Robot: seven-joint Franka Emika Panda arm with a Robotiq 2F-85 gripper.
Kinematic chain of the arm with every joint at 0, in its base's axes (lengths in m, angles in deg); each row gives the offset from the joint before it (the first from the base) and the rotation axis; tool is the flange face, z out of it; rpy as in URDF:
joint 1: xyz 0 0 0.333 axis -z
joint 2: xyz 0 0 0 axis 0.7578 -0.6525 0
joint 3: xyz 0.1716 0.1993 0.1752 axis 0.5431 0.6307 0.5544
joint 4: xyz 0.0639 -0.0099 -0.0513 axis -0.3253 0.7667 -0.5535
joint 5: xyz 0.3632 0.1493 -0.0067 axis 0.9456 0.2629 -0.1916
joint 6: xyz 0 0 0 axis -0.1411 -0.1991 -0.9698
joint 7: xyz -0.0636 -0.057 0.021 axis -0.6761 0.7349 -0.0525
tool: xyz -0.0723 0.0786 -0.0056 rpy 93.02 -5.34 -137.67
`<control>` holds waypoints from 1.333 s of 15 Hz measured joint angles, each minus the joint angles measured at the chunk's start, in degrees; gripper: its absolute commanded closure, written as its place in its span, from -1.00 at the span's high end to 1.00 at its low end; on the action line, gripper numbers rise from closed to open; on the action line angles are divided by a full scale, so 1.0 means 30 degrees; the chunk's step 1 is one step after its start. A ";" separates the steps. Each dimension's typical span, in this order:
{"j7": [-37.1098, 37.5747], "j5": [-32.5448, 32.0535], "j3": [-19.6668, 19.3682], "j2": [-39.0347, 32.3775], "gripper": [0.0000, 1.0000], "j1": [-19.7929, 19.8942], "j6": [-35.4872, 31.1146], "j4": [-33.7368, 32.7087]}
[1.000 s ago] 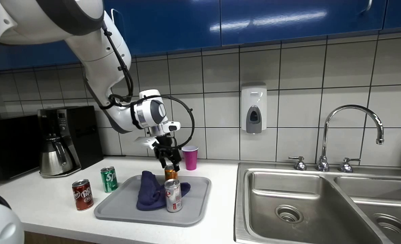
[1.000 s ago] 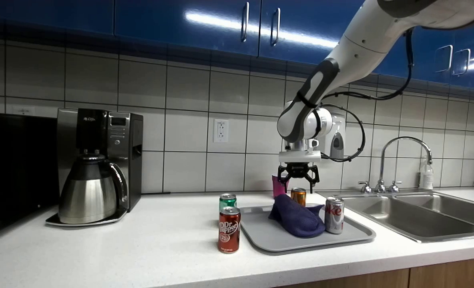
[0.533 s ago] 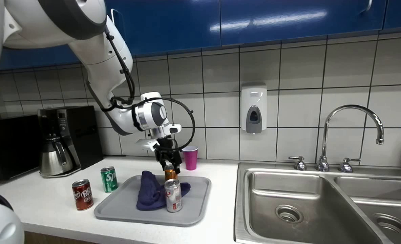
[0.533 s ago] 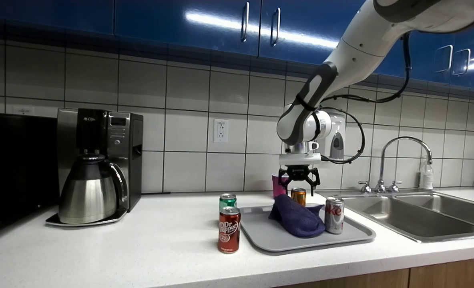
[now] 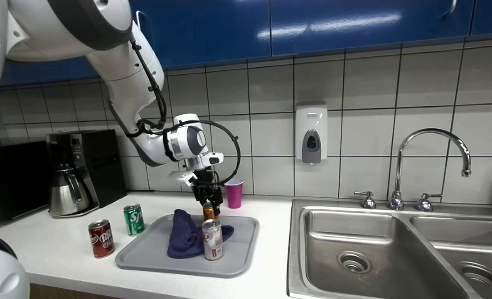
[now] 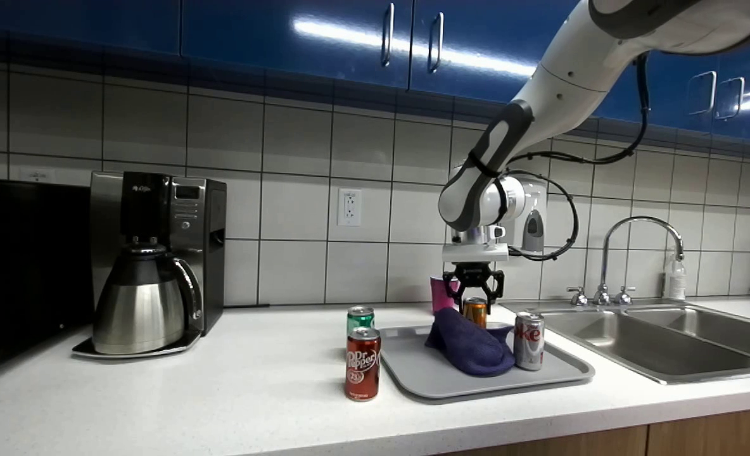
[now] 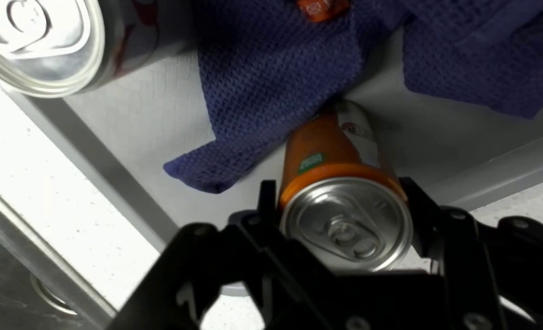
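Note:
An orange can stands near the back edge of the grey tray. My gripper has come down over its top and is closing on it, with one black finger at each side of the rim. In both exterior views the can still appears upright at tray level. A crumpled purple cloth lies right beside it. A silver Coke can stands on the tray in front. At the top edge of the wrist view, a small orange-red item rests on the cloth.
A pink cup stands just behind the gripper. Red Dr Pepper and green Sprite cans stand left of the tray. The coffee maker is farther left. The steel sink with its tap lies to the right.
The arm has lowered over the orange can, and now the fingers are closing from wide apart onto its sides. The can has shifted very slightly; everything else stays put.

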 measured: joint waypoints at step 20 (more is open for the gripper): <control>-0.0001 0.0522 -0.0050 0.1216 -0.21 0.0094 -0.0040 0.0006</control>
